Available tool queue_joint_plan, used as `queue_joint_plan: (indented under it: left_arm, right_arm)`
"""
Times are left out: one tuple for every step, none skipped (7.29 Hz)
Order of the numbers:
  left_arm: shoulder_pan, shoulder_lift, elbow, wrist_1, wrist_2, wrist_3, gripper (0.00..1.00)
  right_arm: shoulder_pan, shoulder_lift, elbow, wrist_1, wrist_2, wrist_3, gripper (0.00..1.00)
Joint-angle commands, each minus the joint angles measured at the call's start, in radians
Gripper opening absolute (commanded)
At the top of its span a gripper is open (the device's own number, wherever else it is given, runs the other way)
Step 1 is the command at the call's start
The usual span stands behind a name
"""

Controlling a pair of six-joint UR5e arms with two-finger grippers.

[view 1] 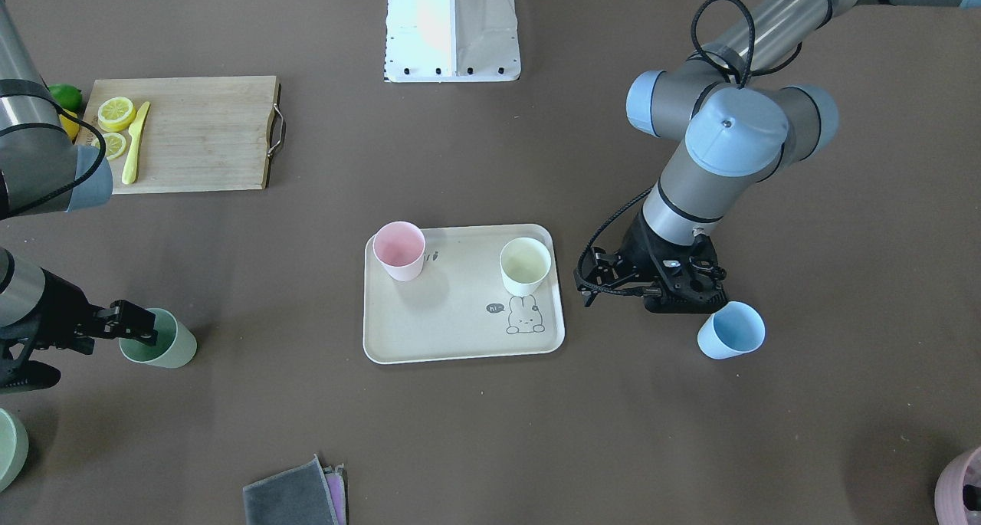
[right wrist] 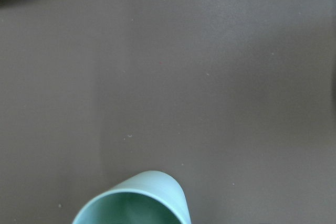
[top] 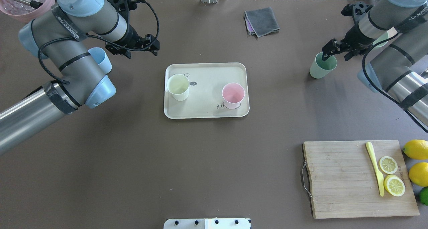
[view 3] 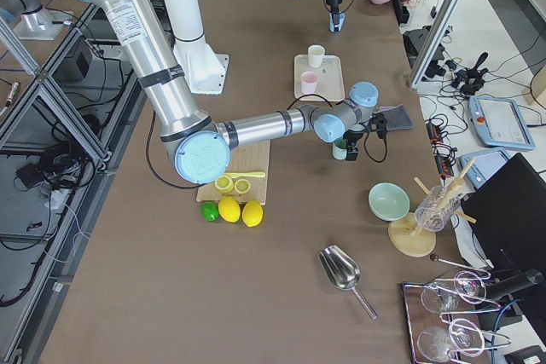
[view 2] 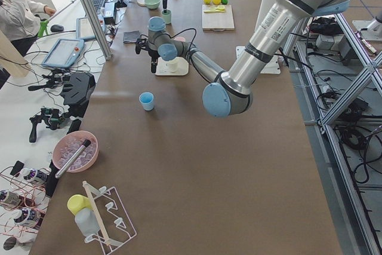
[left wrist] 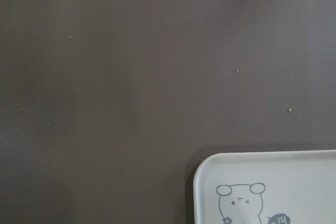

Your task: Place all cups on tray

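Note:
The beige tray (view 1: 460,322) lies mid-table, also in the overhead view (top: 207,77). On it stand the pink cup (view 1: 399,251) (top: 233,95) and the cream cup (view 1: 526,266) (top: 178,87). The light blue cup (view 1: 731,330) (top: 100,59) stands on the table beside the tray. My left gripper (view 1: 588,280) (top: 154,47) hangs empty and open between the blue cup and the tray. The sage green cup (view 1: 165,345) (top: 321,67) stands on the table on the tray's other side. My right gripper (view 1: 146,327) (top: 326,54) is open, one finger inside the cup's rim, one outside.
A wooden cutting board (view 1: 199,134) (top: 347,182) holds lemon slices and a yellow knife (top: 375,167), with lemons (top: 416,149) beside it. A grey cloth (view 1: 295,498) (top: 262,21), a pale green bowl (view 1: 9,448) and a pink bowl (top: 26,1) sit near the table's edges.

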Motion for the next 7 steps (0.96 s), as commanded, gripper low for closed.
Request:
queue_joint_plan:
  left_arm:
    - [-0.094, 0.067, 0.012, -0.001, -0.019, 0.17, 0.98]
    - [-0.154, 0.09, 0.042, -0.001, -0.051, 0.287, 0.98]
    - [-0.175, 0.117, 0.076, -0.012, -0.053, 0.353, 0.98]
    - [-0.203, 0.142, 0.088, -0.012, -0.058, 0.407, 0.98]
    - [-0.203, 0.163, 0.09, -0.024, -0.058, 0.409, 0.98]
    - [-0.196, 0.189, 0.09, -0.07, -0.059, 0.397, 0.97]
    - [-0.186, 0.206, 0.092, -0.081, -0.059, 0.394, 0.94]
  right_arm:
    - [-0.009, -0.002, -0.01, -0.002, -0.002, 0.0, 0.0]
    - [-0.015, 0.0, -0.01, -0.003, -0.003, 0.0, 0.0]
    - [-0.015, 0.008, -0.002, -0.008, 0.007, 0.014, 0.0]
    - [-0.013, 0.067, -0.001, -0.067, 0.027, 0.025, 0.0]
    - [-0.016, 0.146, 0.004, -0.158, 0.027, 0.028, 0.0]
    - [-0.027, 0.216, 0.002, -0.186, 0.026, 0.114, 0.0]
    - [-0.073, 0.274, 0.001, -0.183, 0.021, 0.224, 0.0]
